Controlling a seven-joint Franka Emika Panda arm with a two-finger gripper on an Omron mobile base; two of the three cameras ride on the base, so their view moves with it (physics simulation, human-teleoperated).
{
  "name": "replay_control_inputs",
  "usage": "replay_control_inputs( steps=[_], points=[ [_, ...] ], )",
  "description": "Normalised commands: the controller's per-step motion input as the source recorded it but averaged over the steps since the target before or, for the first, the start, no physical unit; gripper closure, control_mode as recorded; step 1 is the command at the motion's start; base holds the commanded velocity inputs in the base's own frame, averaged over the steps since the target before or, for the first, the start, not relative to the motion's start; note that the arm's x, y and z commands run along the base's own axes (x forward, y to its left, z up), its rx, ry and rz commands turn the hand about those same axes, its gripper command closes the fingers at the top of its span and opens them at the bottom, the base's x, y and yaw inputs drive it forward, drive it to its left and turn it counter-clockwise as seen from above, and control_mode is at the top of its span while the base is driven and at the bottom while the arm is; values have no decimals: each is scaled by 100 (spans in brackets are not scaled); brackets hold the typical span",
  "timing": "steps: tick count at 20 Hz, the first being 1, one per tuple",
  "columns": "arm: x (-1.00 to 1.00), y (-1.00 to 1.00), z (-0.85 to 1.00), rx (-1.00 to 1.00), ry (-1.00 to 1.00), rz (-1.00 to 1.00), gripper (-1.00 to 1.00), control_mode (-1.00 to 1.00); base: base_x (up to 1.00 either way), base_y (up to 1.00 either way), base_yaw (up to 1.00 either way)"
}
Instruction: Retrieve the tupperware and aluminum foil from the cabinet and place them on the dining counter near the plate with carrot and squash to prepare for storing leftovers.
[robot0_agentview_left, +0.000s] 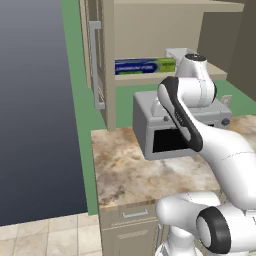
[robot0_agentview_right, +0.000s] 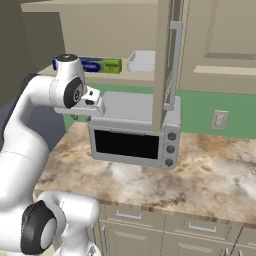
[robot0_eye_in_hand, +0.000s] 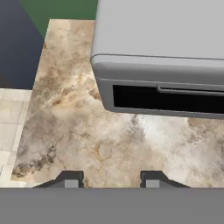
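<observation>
Marbled beige countertop (robot0_eye_in_hand: 100, 148) stretched under an open wall cabinet (robot0_agentview_right: 161, 60). On that cabinet's shelf lay the blue-and-green aluminium foil box (robot0_agentview_left: 145, 65), the clear plastic tupperware tub (robot0_agentview_right: 142, 61) just beside it. Below the shelf sat a grey toaster oven (robot0_agentview_right: 135, 132). The two-finger gripper (robot0_eye_in_hand: 109, 180) hovered above the counter, jaws narrowly apart, holding nothing.

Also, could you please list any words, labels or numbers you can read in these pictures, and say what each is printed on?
None can be read.
Aluminum foil box: pale lettering on its blue band, too blurred to read.
Toaster oven: knobs without legible markings.
</observation>
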Motion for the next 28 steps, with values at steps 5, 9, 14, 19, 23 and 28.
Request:
replay_control_inputs(
  steps=[5,9,14,19,23,28],
  points=[
    [-4,-3,19,0,-27,0,-100,-100,0,0,0],
    [5,-34,38,0,-27,-3,-100,-100,0,0,0],
    [20,-41,38,-1,-18,-8,-100,-100,0,0,0],
    [28,-35,46,0,-13,-11,-100,-100,0,0,0],
    [29,-38,49,0,-9,-13,-100,-100,0,0,0],
    [30,-33,49,-1,-15,-11,-100,-100,0,0,0]
  ],
)
